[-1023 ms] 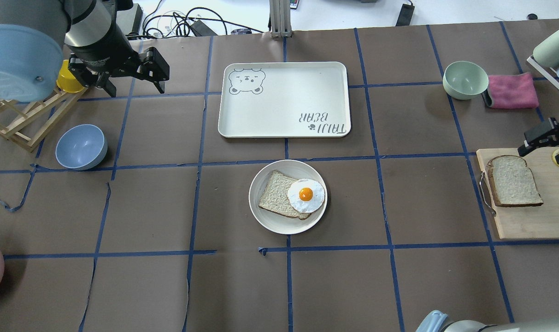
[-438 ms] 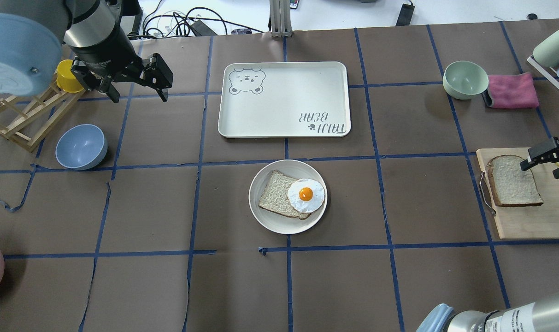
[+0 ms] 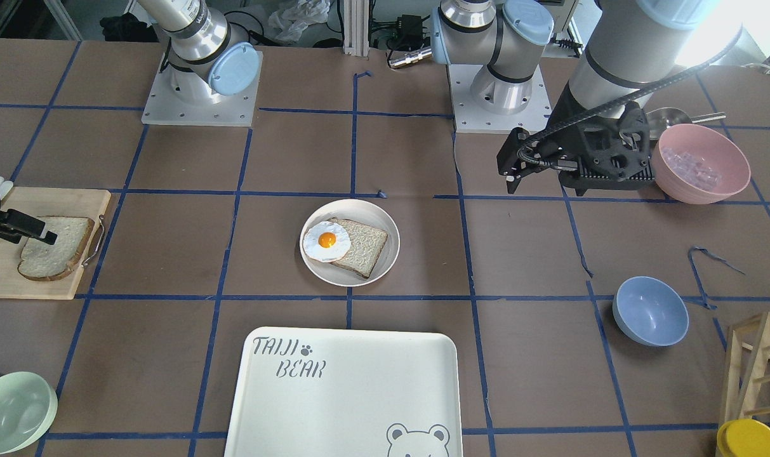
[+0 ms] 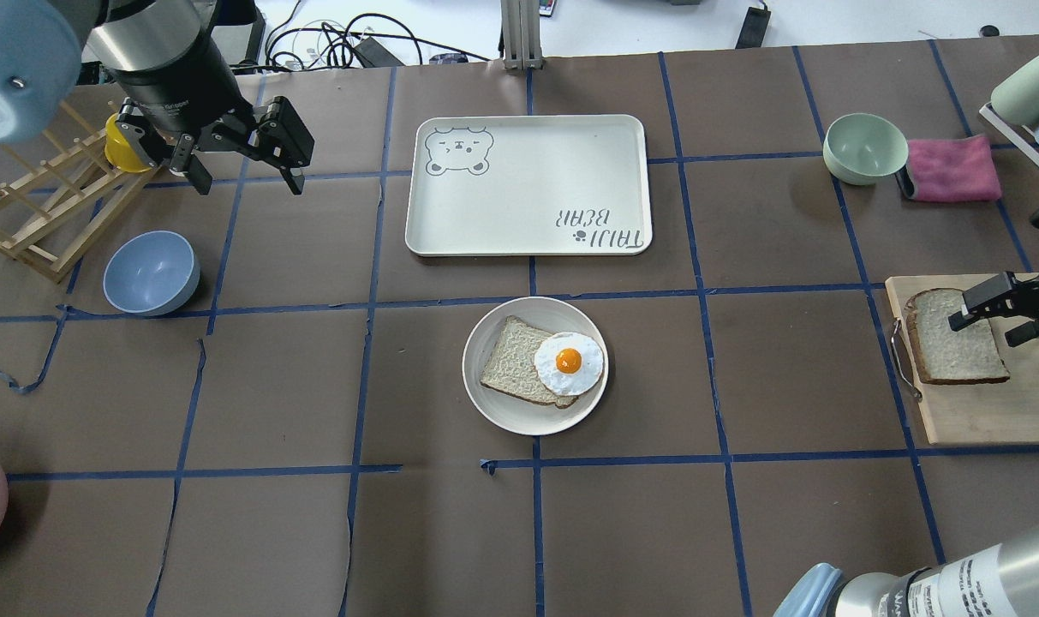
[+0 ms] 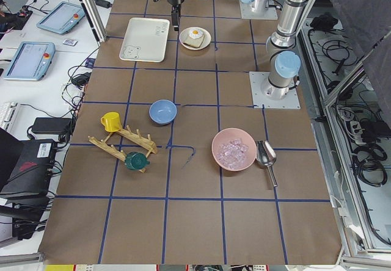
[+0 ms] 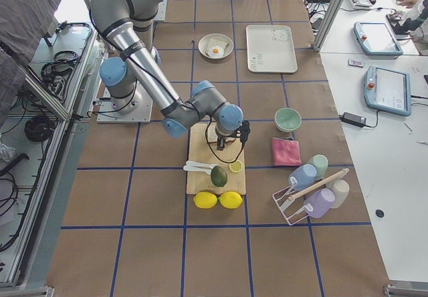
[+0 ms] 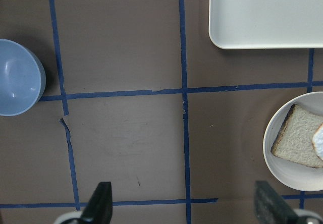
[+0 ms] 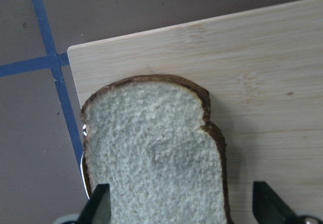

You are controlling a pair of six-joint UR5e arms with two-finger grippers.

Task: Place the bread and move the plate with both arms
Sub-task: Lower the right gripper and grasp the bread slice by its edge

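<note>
We see the bread point(image 8: 156, 153) lying flat on the wooden board point(image 4: 982, 411): pale crumb, brown crust, its domed end by the board's far edge. Our right gripper point(image 4: 983, 329) hangs over it, spread wide and holding nothing. Only the wrist view shows a finger point(image 8: 98, 206) to each side of the slice.

The plate point(image 4: 493, 411) sits mid-table with a squarer slice point(image 4: 506, 364) and fried egg point(image 4: 569, 362), and brown table point(image 4: 313, 386) shows all round it.

Farther off, left of the tray point(image 4: 528, 184), our left gripper point(image 4: 249, 182) hovers open and empty.
</note>
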